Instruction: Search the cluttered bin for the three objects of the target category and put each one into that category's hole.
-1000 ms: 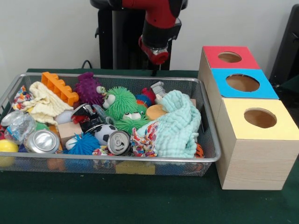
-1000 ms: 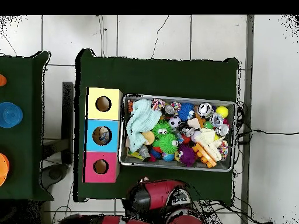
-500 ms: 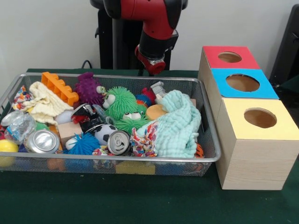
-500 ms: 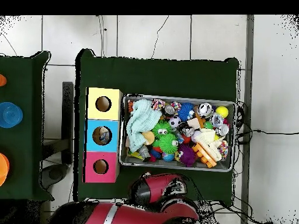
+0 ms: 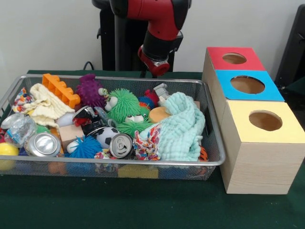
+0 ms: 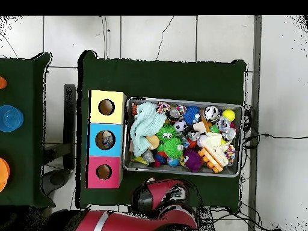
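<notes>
The wire-mesh bin [image 5: 212,143] is packed with toys, cloths and cans; it also shows in the overhead view [image 6: 183,171]. One crinkly see-through bottle [image 5: 19,129] lies at the bin's left end, beside a silver can [image 5: 43,144]; in the overhead view this bottle [image 6: 224,124] is at the bin's right end. Other bottles are hidden or too unclear to tell. The red-topped box's hole [image 5: 234,58] is at the back right and appears again in the overhead view [image 6: 103,172]. My gripper [image 5: 154,67] hangs behind the bin's far rim, over the table, touching nothing.
The blue-topped box [image 5: 248,85] and yellow-topped box [image 5: 265,120] stand in a row with the red one, right of the bin. A mint cloth [image 5: 181,129], green fuzzy toys [image 5: 123,106], an orange block [image 5: 59,89] and a second can [image 5: 121,145] cover the bin.
The arm's wrist has shifted slightly left and down behind the bin, and its upper links have swung round. Nothing in the bin has moved.
</notes>
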{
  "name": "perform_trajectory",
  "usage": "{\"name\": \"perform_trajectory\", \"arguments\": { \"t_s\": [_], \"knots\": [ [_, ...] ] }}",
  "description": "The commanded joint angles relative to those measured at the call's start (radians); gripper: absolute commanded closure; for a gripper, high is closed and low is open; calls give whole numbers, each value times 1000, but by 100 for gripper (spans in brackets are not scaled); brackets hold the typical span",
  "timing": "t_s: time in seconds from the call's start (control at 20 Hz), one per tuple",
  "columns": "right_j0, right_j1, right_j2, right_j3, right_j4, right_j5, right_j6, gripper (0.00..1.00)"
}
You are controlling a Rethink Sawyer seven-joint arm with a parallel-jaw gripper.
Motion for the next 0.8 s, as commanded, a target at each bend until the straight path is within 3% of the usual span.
{"name": "perform_trajectory", "arguments": {
  "t_s": [0.05, 0.15, 0.4, 0.65, 0.8],
  "knots": [
    [-73, 103, 88, -145, 52, -151, 54, 0],
    [-82, 65, 95, -103, 43, -155, 55, 0],
    [-147, -174, 183, 67, 50, -12, 20, 0],
    [-199, -303, 253, 162, 75, 75, 3, 0],
    [-166, -371, 250, 211, 105, 107, 28, 0]
  ]
}}
